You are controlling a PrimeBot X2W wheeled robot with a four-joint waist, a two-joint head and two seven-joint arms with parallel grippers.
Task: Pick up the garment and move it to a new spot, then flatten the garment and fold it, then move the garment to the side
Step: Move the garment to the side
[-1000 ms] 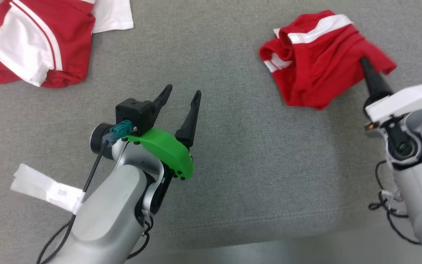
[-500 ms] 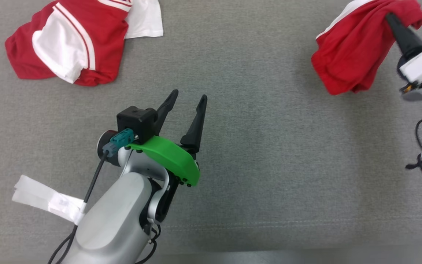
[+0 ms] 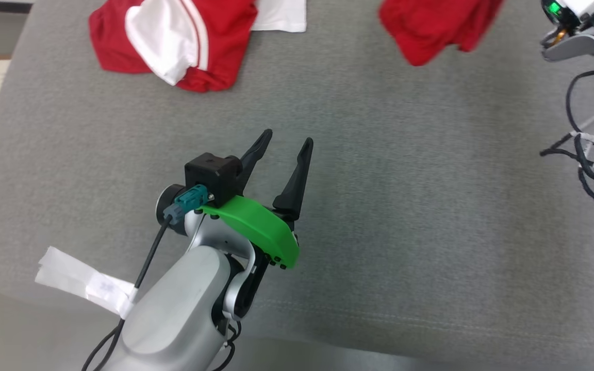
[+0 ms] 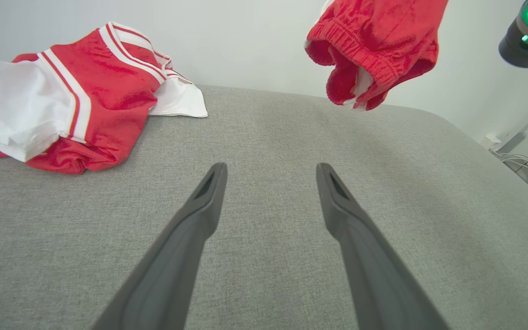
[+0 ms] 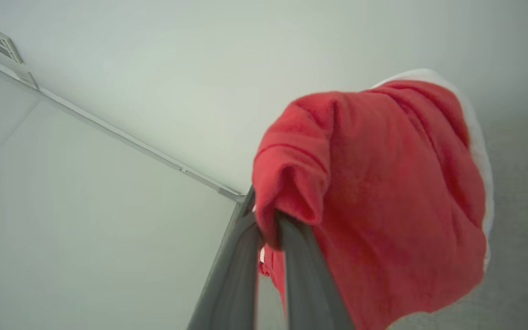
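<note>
Over the far right of the grey table (image 3: 405, 206) the red garment (image 4: 374, 50) hangs in the air, clear of the surface, bunched up, with a gathered waistband and a strip of white trim showing at its lower edge. Holding it is the right gripper (image 5: 271, 222): its two dark fingers are pressed together on a fold of the red cloth, and the rest of the fabric drapes to the right of them in the right wrist view, against a pale wall. Near the middle of the table the left gripper (image 3: 286, 139) sits with its jaws spread wide, fingers pointing toward the far side, bare grey cloth between them. At the far left a red-and-white garment (image 3: 173, 41) lies crumpled on the table, well apart from the hanging one. A white tag (image 3: 85, 281) sticks out from the cable on the left forearm, and black cables (image 3: 583, 154) loop beside the right arm at the right edge
</note>
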